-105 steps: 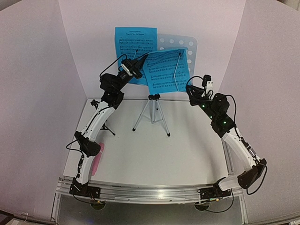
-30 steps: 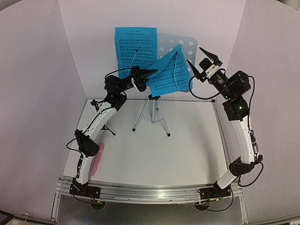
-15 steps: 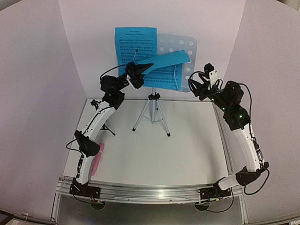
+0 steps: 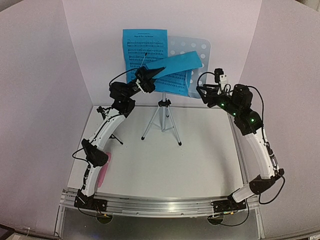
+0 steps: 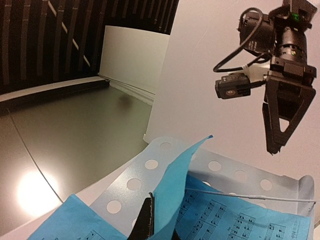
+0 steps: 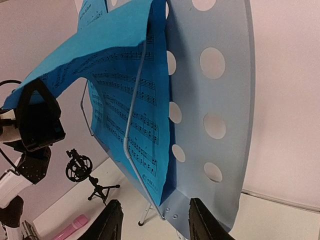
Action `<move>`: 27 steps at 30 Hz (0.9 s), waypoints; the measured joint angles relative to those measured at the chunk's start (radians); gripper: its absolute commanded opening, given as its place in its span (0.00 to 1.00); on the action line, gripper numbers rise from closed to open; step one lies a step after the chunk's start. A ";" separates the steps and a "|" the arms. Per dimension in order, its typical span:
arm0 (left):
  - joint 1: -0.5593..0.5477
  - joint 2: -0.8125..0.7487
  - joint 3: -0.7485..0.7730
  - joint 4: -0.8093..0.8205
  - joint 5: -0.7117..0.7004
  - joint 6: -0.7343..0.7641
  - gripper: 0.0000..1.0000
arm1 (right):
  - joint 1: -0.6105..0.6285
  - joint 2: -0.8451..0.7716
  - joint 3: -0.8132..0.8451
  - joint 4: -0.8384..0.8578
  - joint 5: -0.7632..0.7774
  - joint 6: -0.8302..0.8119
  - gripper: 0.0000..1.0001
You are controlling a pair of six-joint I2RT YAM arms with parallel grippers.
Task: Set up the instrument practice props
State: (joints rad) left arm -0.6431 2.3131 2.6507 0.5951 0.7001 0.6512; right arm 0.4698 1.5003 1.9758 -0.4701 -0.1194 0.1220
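- Left claw [image 4: 156, 72] is clamped shut on one corner of the second page [image 4: 180, 65], just above the centre of the top view; the left wrist view shows paper rising from between its dark fingers [image 5: 146, 220].
- Right claw [image 4: 201, 92] hangs at the lower right edge of the music stand [image 4: 201, 47]; its fingers [image 6: 112, 222] stand apart with nothing between them.
- The second page is bent over. Its upper part forms a band running from the left claw up and right toward the stand's upper right corner. Its lower part lies on the stand face, under the wire arm [image 6: 134, 115].
- The step looks like flattening this page. The corner likely needs carrying back up and left, in line with the stand face, until the long axis stands vertical.
- A gentle pull seems wise, or the paper may tear or slip from under the wire, and the stand could rock on its tripod [image 4: 162, 120].
- The right claw could steady the lower right edge while the page is flattened.
- The first page [image 4: 145, 42] stands upright on the stand's left side, print facing the arms, with its long axis vertical.
- The pink microphone [image 4: 104, 169] lies on the desk [image 4: 200, 160] at lower left, its long axis running up the frame. The mic stand [image 6: 80, 167] stands just above it.
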 measured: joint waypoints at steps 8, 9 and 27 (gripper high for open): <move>-0.008 0.000 0.000 -0.012 -0.089 -0.204 0.00 | 0.000 0.073 0.046 0.013 -0.041 0.077 0.41; -0.011 0.000 0.000 -0.015 -0.097 -0.225 0.00 | 0.000 0.076 0.046 0.016 -0.042 0.082 0.41; -0.037 0.048 0.064 -0.008 -0.123 -0.305 0.01 | 0.067 0.091 0.046 0.179 -0.056 0.092 0.42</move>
State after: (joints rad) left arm -0.6797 2.3615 2.7148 0.5875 0.5768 0.3466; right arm 0.5371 1.5911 2.0218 -0.2910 -0.1757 0.2143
